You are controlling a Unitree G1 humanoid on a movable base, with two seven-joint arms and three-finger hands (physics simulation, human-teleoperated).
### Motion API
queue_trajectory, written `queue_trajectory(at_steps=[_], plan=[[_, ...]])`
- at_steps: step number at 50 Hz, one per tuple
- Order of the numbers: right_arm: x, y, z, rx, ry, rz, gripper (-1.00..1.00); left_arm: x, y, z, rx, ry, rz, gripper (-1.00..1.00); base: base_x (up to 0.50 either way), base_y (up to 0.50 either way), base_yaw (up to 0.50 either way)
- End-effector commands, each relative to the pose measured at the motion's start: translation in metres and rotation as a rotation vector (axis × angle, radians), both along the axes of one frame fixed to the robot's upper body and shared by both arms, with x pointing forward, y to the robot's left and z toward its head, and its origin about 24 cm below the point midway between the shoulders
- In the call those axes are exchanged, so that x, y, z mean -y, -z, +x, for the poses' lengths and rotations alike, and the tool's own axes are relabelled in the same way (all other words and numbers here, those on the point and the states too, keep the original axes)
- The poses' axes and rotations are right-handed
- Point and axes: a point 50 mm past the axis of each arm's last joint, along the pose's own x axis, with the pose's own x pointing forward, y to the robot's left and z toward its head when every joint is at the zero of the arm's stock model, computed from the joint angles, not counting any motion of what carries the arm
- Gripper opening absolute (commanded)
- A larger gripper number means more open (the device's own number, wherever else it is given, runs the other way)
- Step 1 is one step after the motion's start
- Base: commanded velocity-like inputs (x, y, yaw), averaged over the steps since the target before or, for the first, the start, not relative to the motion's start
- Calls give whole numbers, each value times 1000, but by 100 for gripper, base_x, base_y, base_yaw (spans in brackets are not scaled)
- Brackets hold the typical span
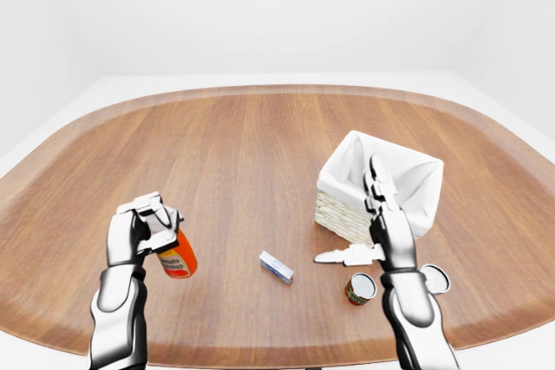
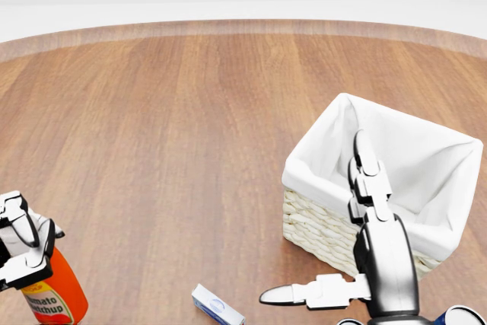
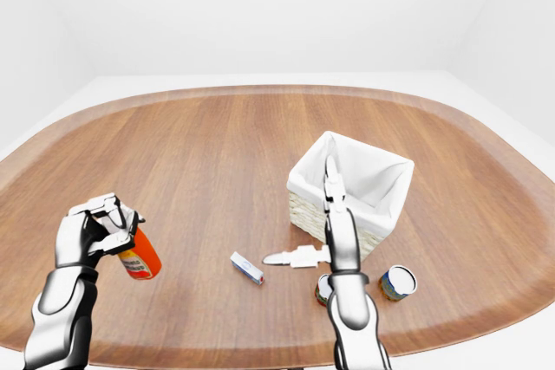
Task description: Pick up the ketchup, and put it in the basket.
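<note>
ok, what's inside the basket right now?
Only the white cloth lining shows inside the basket; the ketchup is outside it, in the left hand. The right hand and the basket's near wall hide part of the floor.

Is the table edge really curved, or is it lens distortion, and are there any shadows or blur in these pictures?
In the left-eye view the table bulges like a fisheye image, so the curve looks partly distortion. The head view shows it flatter. Shadows are faint: only soft shading beside the basket in the right-eye view. All views are sharp, even the ketchup label.
</note>
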Motion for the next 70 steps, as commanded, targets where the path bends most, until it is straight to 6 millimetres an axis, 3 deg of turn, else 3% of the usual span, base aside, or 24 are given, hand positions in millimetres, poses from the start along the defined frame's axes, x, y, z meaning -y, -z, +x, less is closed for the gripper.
queue_trajectory(at_steps=[1, 37, 55, 70], plan=[[-1, 2, 0, -5, -2, 0, 100, 18, -21, 4, 58, 21, 46, -91, 0, 0, 0], [0, 4, 1, -8, 6, 4, 100, 78, -62, 19, 184, 181, 75, -91, 0, 0, 0], [1, 5, 0, -9, 11, 10, 100, 109, -91, 16, 314, 273, 114, -91, 0, 0, 0], [2, 5, 0, -8, 13, 12, 100, 140, -118, 1, 452, 363, 132, -91, 0, 0, 0]])
